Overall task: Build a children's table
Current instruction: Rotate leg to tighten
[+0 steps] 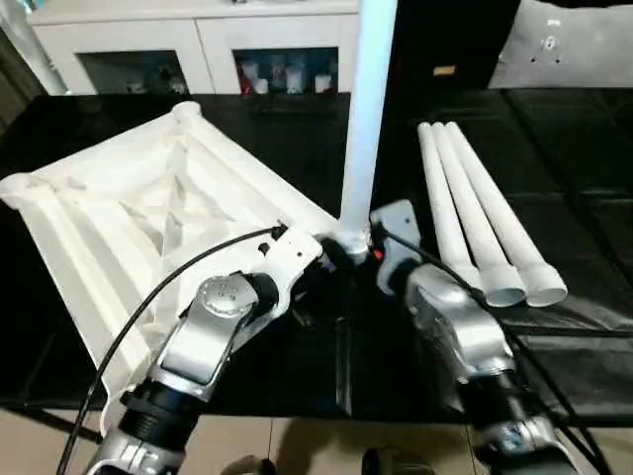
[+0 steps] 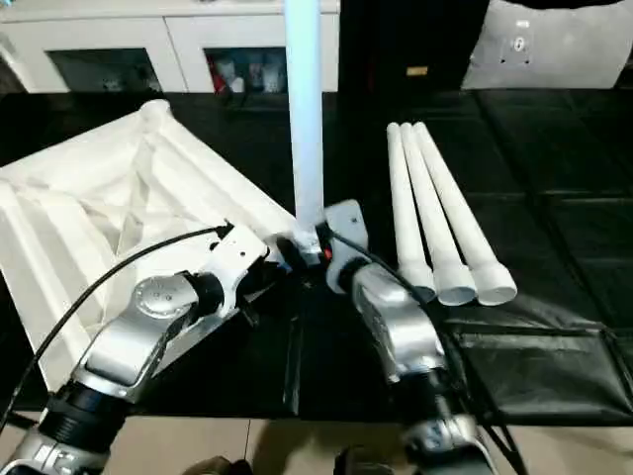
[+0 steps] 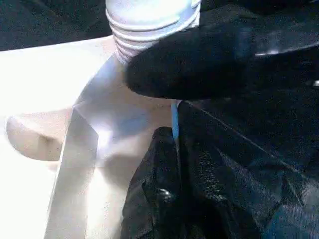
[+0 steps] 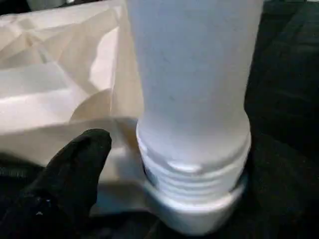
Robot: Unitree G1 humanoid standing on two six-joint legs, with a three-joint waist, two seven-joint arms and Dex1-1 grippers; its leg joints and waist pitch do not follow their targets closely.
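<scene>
The white table top (image 1: 129, 208) lies upside down on the black cover, ribbed underside up. One white leg (image 1: 364, 119) stands upright in its near right corner socket (image 4: 199, 214), threads showing just above the socket. My right gripper (image 1: 366, 249) is open around the leg's base; one black finger (image 4: 75, 174) stands apart from the leg. My left gripper (image 1: 334, 255) is shut, pinching the table top's thin rim, and sits at the same corner beside the socket. Three more legs (image 1: 475, 208) lie side by side to the right, flared ends toward me.
A white cabinet (image 1: 198, 49) with glass doors stands behind the work surface. A white panel (image 1: 574, 45) leans at the back right. The black cover (image 2: 534, 356) is folded and wrinkled near the front right edge. A black cable (image 1: 168, 287) runs over my left forearm.
</scene>
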